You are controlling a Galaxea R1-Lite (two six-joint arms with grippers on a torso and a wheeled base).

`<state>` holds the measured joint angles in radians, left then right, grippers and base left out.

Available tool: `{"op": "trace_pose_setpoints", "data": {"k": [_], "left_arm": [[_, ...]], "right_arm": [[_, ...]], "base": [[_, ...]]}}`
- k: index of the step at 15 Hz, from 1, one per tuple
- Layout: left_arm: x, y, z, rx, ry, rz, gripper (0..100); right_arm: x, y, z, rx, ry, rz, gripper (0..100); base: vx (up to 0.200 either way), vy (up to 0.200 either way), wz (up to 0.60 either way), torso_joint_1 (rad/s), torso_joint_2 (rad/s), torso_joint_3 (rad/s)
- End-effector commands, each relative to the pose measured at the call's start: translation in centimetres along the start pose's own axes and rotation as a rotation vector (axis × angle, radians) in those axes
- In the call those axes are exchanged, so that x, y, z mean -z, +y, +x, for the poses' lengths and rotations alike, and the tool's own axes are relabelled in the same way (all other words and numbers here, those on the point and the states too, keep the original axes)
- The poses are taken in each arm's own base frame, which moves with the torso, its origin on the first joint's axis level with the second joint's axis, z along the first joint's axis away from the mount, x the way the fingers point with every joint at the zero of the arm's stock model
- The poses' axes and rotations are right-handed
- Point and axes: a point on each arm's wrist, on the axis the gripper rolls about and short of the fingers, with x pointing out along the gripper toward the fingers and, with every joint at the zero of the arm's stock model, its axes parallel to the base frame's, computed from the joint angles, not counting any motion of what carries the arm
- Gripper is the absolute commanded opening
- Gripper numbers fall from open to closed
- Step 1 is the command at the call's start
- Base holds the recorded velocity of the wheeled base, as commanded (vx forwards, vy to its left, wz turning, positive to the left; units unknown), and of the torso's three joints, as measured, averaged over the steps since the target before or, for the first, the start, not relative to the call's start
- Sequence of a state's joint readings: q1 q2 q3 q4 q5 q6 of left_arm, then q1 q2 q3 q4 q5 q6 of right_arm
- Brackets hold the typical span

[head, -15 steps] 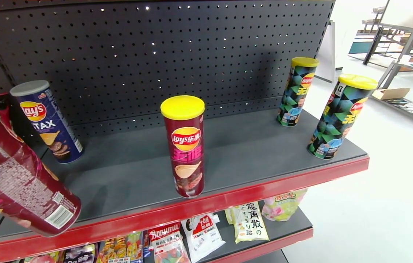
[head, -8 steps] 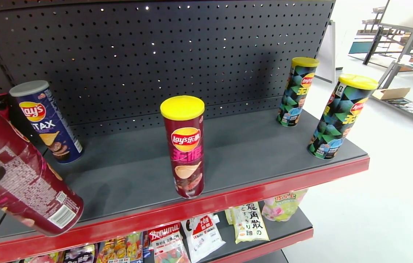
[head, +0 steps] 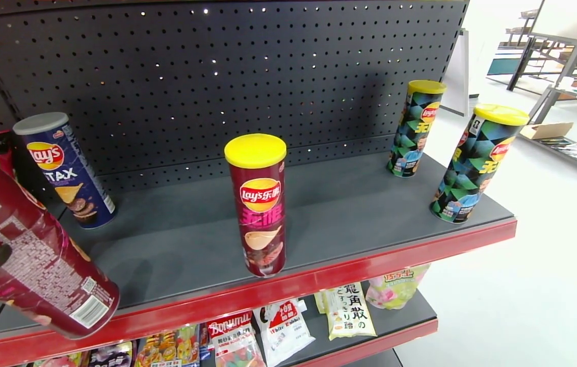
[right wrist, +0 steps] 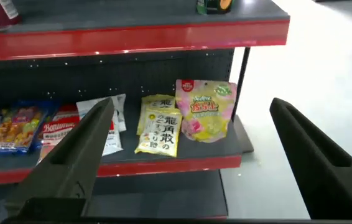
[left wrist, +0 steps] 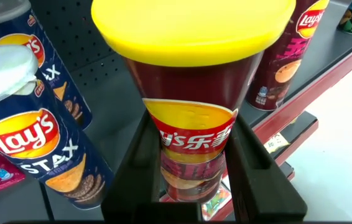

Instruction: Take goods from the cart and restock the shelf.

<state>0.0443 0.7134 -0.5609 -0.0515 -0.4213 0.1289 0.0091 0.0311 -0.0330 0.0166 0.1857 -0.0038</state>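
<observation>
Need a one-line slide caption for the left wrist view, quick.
Left gripper shut on a maroon chip can with a yellow lid, a blue can beside it.

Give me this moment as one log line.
left jaws: shut on maroon can, tilted at left front edge of shelf | right jaws: open, empty, facing snack bags | task: can not yet set down

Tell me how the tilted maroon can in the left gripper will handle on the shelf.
The maroon can is tall and narrow, so it probably tips easily unless set down upright. Its round body would likely roll on the shelf if it fell. The left gripper clamps it without visible denting, so it seems stiff.
</observation>
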Motion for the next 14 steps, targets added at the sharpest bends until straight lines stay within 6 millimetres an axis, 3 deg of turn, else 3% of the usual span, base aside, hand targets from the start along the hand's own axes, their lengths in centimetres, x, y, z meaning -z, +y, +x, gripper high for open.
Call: {"op": "trace_pose_setpoints", "data": {"k": [1, 5, 7, 8, 14], "left_arm": [[0.18, -0.26, -0.50, 0.002, -0.014, 0.006, 0], [0.21, -0.44, -0.85, 0.008, -0.026, 0.011, 0], [0.28, -0.48, -0.93, 0.006, -0.027, 0.012, 0], [0.26, -0.53, -1.06, 0.005, -0.033, 0.014, 0], [0.61, -0.74, -1.42, 0.006, -0.037, 0.018, 0]], "right_arm": [[0.09, 0.10, -0.17, -0.018, -0.028, -0.012, 100], [0.11, 0.21, -0.14, -0.069, -0.041, -0.077, 100], [0.37, -0.36, -0.01, 0.170, -0.049, -0.055, 100], [0.34, -0.40, -0.02, 0.186, -0.055, -0.028, 100], [0.79, -0.32, 0.01, 0.150, -0.013, 0.004, 100]], "base": [[0.000, 0.000, 0.00, 0.000, 0.00, 0.000], [0.000, 0.000, 0.00, 0.000, 0.00, 0.000], [0.000, 0.000, 0.00, 0.000, 0.00, 0.000], [0.000, 0.000, 0.00, 0.000, 0.00, 0.000], [0.000, 0.000, 0.00, 0.000, 0.00, 0.000]]}}
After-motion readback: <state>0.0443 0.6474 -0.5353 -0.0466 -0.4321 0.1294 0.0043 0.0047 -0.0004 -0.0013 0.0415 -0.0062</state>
